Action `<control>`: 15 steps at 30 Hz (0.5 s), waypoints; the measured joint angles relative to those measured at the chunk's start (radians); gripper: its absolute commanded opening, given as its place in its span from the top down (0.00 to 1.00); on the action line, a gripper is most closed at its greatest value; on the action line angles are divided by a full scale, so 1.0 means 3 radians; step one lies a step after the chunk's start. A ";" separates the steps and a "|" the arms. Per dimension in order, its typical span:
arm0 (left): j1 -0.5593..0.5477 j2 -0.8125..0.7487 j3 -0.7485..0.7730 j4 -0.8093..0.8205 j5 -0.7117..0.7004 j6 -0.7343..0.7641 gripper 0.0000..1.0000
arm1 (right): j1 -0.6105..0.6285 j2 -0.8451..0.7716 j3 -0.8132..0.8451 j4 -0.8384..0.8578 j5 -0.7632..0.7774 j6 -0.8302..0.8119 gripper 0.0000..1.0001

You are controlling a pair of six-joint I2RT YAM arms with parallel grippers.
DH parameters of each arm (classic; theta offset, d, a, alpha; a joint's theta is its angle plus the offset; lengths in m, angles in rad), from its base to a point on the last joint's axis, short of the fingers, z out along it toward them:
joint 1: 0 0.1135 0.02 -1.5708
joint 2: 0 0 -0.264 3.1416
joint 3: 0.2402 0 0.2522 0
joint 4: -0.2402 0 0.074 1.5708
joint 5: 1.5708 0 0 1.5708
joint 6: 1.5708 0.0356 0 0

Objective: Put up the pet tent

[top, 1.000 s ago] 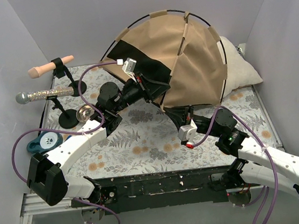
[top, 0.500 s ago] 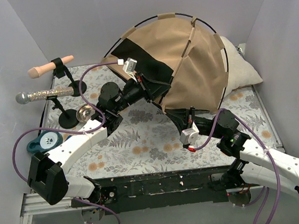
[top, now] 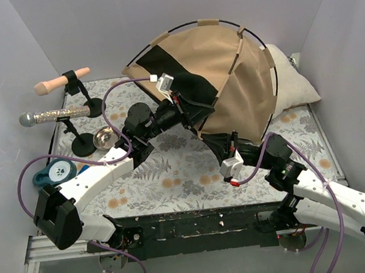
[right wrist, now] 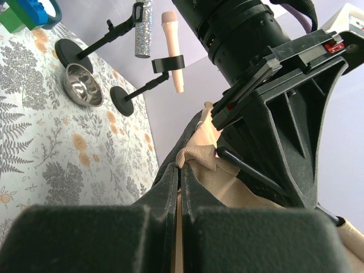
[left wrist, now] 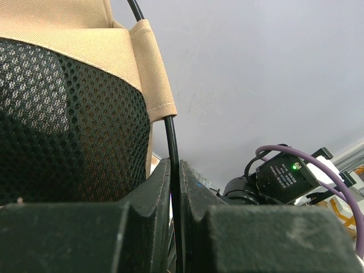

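The pet tent (top: 228, 72) is a tan fabric dome with black mesh panels and thin black poles, held tilted above the back right of the table. My left gripper (top: 196, 112) is shut on a black pole (left wrist: 172, 165) at the tent's lower left edge, beside the mesh panel (left wrist: 68, 125). My right gripper (top: 226, 141) is shut on a tan fabric corner (right wrist: 196, 156) at the tent's bottom edge, just beneath the left gripper. The pom-pom and label are hidden.
A cream pillow (top: 292, 84) lies behind the tent at the right. Two black stands hold a silver microphone (top: 51, 115) and a tan handle (top: 61, 81) at the left. A steel bowl (top: 103, 137) and a teal toy (top: 53, 172) sit nearby. Grey walls close in the sides.
The tent has shifted slightly to the right. My left gripper moved right with the pole. My right gripper stayed nearly still with the fabric.
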 measured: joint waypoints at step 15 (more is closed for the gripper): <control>-0.0013 0.0100 0.0000 0.0024 -0.0034 0.0004 1.00 | 0.0018 -0.0120 -0.0051 -0.0088 0.0039 -0.0006 0.99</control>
